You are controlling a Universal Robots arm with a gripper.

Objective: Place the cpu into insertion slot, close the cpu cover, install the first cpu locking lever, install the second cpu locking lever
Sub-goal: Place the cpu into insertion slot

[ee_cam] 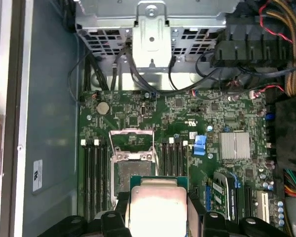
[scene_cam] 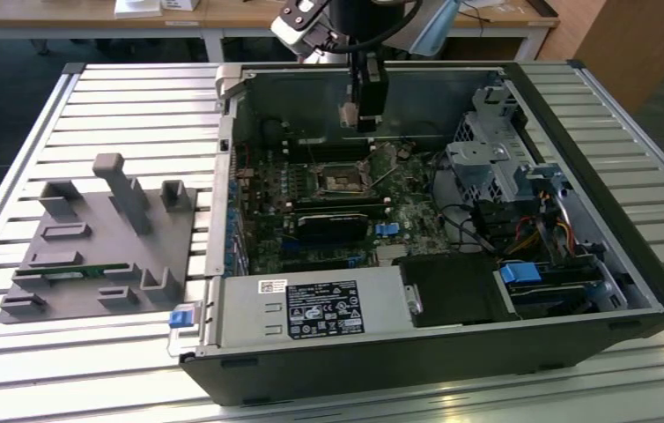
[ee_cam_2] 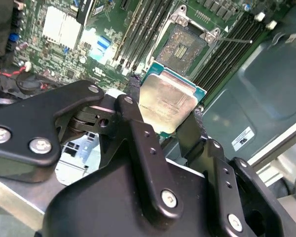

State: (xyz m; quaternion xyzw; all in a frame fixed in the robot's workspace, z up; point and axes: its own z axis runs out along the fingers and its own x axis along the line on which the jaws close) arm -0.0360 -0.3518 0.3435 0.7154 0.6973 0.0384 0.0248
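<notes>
My gripper (scene_cam: 362, 113) hangs over the open computer case (scene_cam: 426, 370), shut on the cpu (ee_cam_2: 167, 101), a square chip with a dull silver top and green edge. Black fingers (ee_cam_2: 134, 96) clamp two opposite edges of the chip. The cpu (ee_cam: 157, 205) sits above and slightly to one side of the insertion slot (ee_cam: 130, 170), not touching it. The slot (scene_cam: 342, 181) lies bare in the middle of the motherboard, with a dark centre (ee_cam_2: 183, 47). The cpu cover (ee_cam: 132, 139) stands swung open at the slot's far edge. A thin wire lever (ee_cam_2: 237, 41) sticks out beside the slot.
Long black memory slots (ee_cam: 94, 173) flank the socket on both sides. A drive cage (scene_cam: 485, 159) and bundled cables (scene_cam: 520, 233) fill the case towards the exterior view's right. The power supply (scene_cam: 308, 308) lies at the front. A grey parts fixture (scene_cam: 97, 247) rests on the slatted table.
</notes>
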